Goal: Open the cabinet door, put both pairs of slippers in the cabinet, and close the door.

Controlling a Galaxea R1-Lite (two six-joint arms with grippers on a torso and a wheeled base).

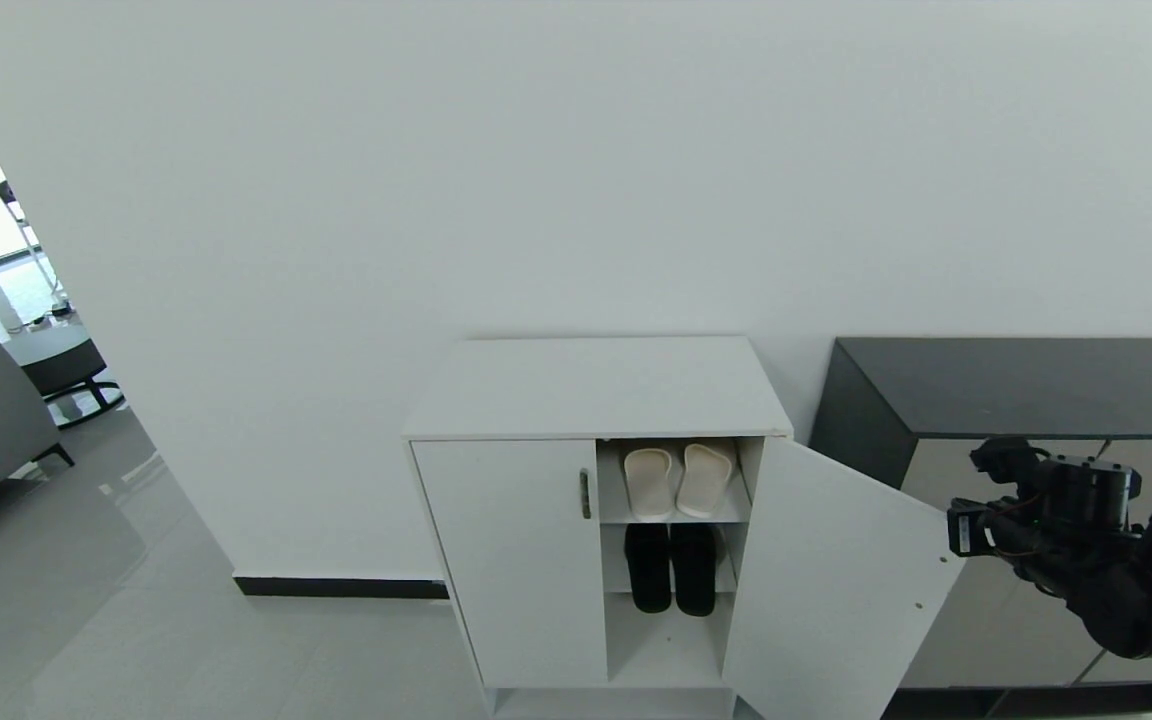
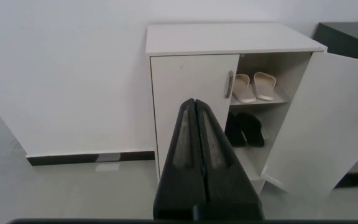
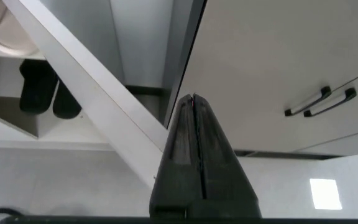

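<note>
Has left gripper (image 2: 195, 102) clamped tight, empty, facing cabinet (image 1: 596, 390). Finds white slippers (image 1: 678, 480) on the upper shelf, black slippers (image 1: 671, 567) just under at 6 o'clock. Loading likely done, closing in hand. Calls for pushing door (image 1: 836, 580), swung out toward 4 o'clock, back toward 9 o'clock. Shows right gripper (image 3: 193, 99) pressed closed, holding nothing, just beside the door's free edge at 3 o'clock; contact unclear.

A: Cabinet state?
B: White cabinet (image 1: 596, 390) against wall. Right door (image 1: 836, 580) swung open, left door (image 1: 516, 560) closed.
A: Slippers?
B: Cream pair (image 1: 678, 480) on upper shelf, black pair (image 1: 671, 568) on shelf below; each pair side by side.
</note>
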